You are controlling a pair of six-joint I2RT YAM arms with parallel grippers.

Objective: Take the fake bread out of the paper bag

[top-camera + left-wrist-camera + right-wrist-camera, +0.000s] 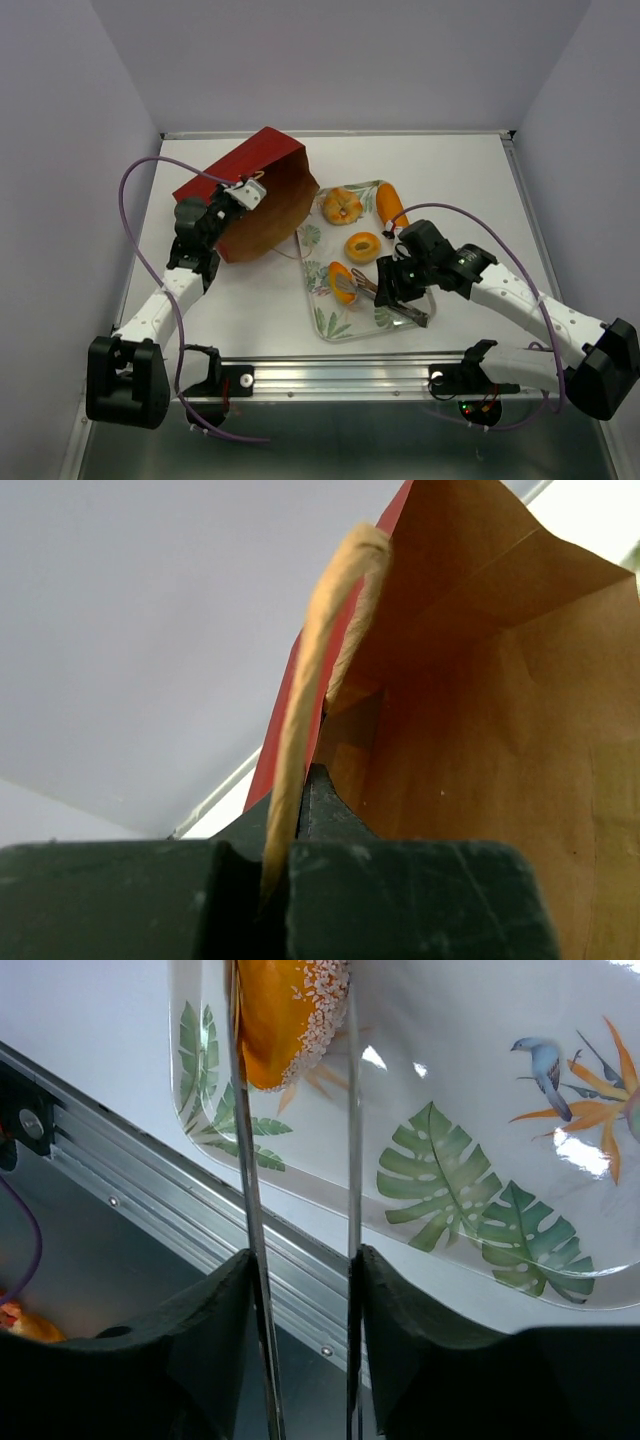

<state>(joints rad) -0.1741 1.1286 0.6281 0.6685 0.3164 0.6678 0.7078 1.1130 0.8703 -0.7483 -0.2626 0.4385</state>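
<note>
The right gripper (pixel 303 1280) is holding metal tongs (pixel 247 1160) half open over one fake bread (pixel 285 1010) at the tray (pixel 470 1210) edge, while the left gripper (pixel 290 880) is pinching the paper bag (pixel 480 710) to keep it open, maybe with one more inside.

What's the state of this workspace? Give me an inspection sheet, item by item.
Surface: white table, leaf-patterned tray on it.
Job's things: paper bag on its side, mouth toward tray; long loaf and two round buns on tray; seeded roll in tongs at tray.
Clutter: nothing seen.
Grippers: left jaws shut on bag rim; right jaws half open on metal tongs over the roll.
Cables: purple loops over both arms.
Surroundings: plain walls; aluminium rail.
</note>
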